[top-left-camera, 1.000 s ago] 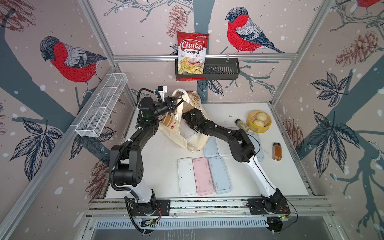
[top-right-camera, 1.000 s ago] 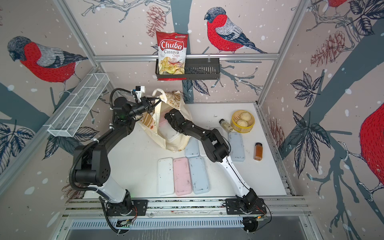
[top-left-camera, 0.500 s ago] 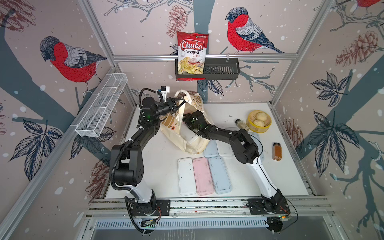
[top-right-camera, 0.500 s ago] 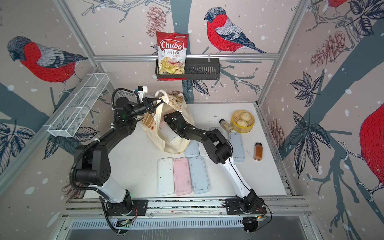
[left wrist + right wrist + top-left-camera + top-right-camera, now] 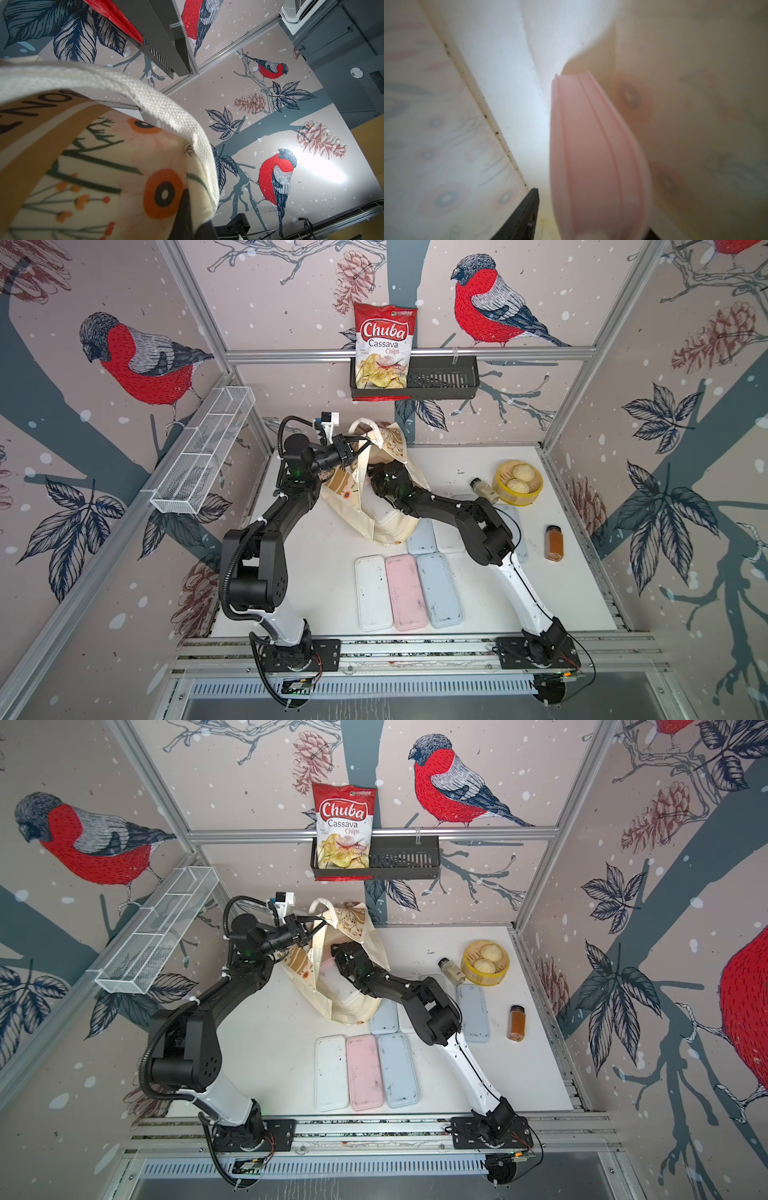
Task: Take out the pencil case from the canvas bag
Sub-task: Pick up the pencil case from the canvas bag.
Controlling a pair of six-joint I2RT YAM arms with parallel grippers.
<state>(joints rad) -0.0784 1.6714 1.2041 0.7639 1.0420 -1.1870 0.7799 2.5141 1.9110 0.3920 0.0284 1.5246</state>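
Note:
The cream canvas bag (image 5: 386, 522) with a floral print lies slumped at the back left of the table, seen in both top views (image 5: 345, 1006). My left gripper (image 5: 353, 448) is shut on the bag's rim beside its loop handle (image 5: 166, 116) and holds the mouth up. My right arm reaches into the mouth, so its gripper is hidden in both top views. In the right wrist view a pink pencil case (image 5: 591, 155) stands between the fingers of my right gripper (image 5: 587, 228), which is closing on it, with the bag's lining all around.
A white case (image 5: 373, 593), a pink one (image 5: 406, 591) and a blue one (image 5: 438, 589) lie side by side on the table's front half. More pale blue cases (image 5: 422, 537) lie by the bag. A steamer of buns (image 5: 517, 483), a small bottle (image 5: 482, 489) and a spice jar (image 5: 555, 543) stand at the right.
My right gripper's jaws have narrowed around the pink case inside the bag. The left gripper has kept its hold on the rim.

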